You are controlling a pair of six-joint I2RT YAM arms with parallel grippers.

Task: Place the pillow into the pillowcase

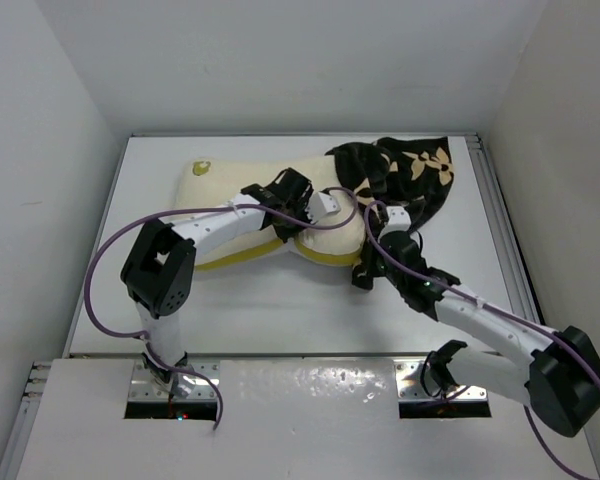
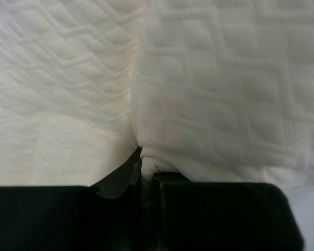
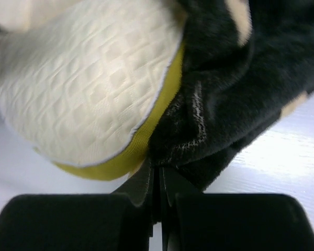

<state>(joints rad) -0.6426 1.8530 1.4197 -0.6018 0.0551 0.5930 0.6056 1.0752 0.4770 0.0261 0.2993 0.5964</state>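
White worktop across lower frame, right pincer clamped shut on the pillowcase hem at centre right, left pincer nipping a fold of the pillow mid-frame — pillowcase bunched over its right end, upper right.

No text, label, brand or number can be read anywhere; the small gold emblem near one corner of the pillow is too small to make out.
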